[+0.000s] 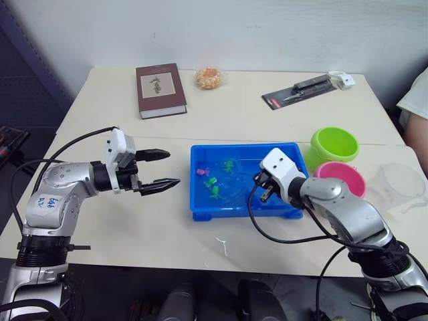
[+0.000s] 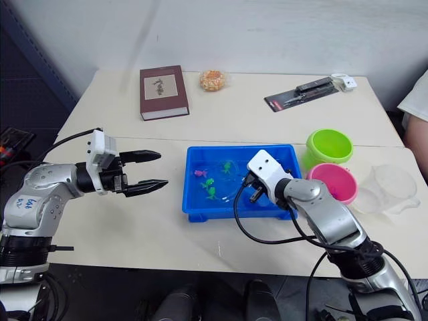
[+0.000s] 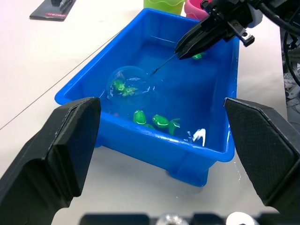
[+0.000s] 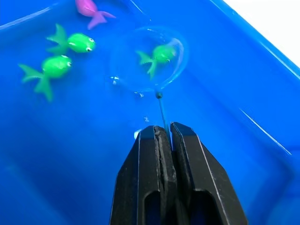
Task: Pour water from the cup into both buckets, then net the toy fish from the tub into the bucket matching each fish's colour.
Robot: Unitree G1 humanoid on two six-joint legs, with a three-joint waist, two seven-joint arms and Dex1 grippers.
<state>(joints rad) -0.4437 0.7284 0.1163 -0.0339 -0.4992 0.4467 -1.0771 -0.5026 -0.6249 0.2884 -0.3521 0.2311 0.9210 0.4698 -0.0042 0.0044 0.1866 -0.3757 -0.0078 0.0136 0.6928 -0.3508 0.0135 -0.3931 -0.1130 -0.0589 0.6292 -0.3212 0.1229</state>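
Observation:
The blue tub [image 1: 241,214] stands at mid-table with water and several toy fish in it. My right gripper [image 4: 164,129] is shut on the thin dark handle of the net [image 4: 136,75], low over the tub's right part. One green fish [image 4: 159,54] lies inside the light blue hoop. Two more green fish [image 4: 77,42] and a pink fish [image 4: 89,7] float beyond the hoop. My left gripper [image 1: 164,168] hangs open over the table, left of the tub, holding nothing. The green bucket [image 1: 333,146] and pink bucket [image 1: 341,177] stand right of the tub, with the clear cup [image 1: 401,187] farther right.
A dark red book [image 1: 160,89], a small snack bag [image 1: 209,77] and a black packaged tool [image 1: 301,90] lie along the table's far side. A person's white sleeve [image 1: 418,93] shows at the right edge. A seam runs across the table behind the tub.

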